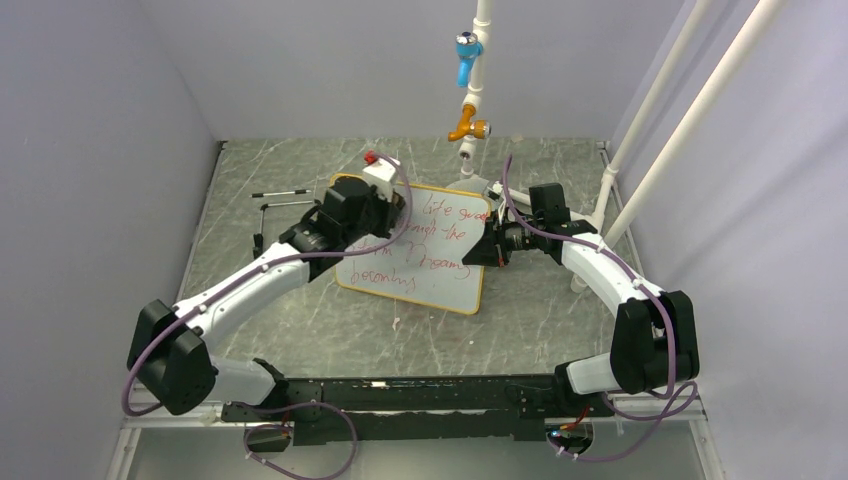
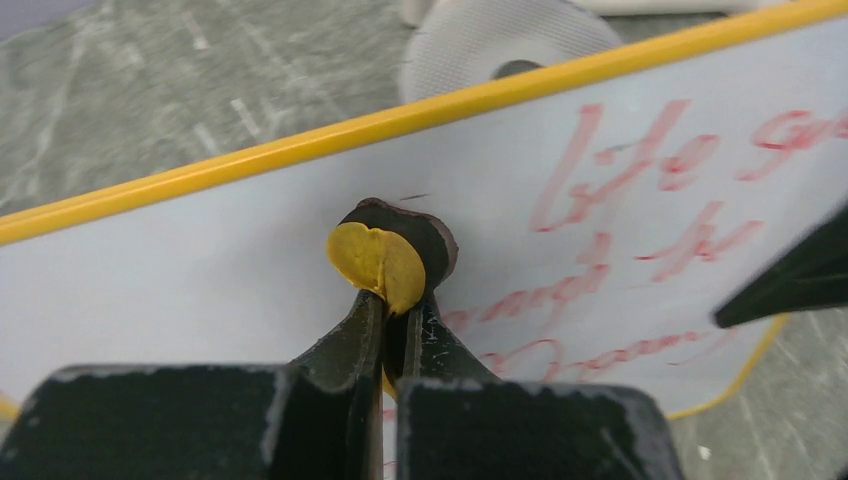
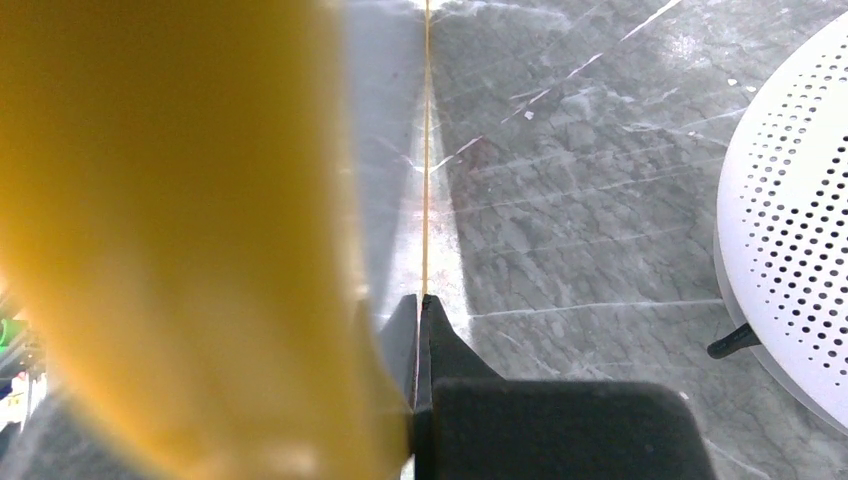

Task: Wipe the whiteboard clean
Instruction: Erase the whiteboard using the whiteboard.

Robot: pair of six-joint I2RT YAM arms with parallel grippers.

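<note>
The whiteboard is held up above the middle of the table, yellow-framed, with several lines of red handwriting on its right and lower parts. My left gripper is over the board's upper left area. In the left wrist view the left gripper is shut on a small round eraser with a yellow face and a black pad, which is pressed on a bare white part of the whiteboard. My right gripper is shut on the board's right edge. The right wrist view shows its jaws pinching the thin yellow frame edge-on.
A white perforated disc sits on the grey marbled table just behind the board's far right corner. A pipe with blue and orange valves hangs at the back. A thin black wire stand lies left of the board. White poles stand at the right.
</note>
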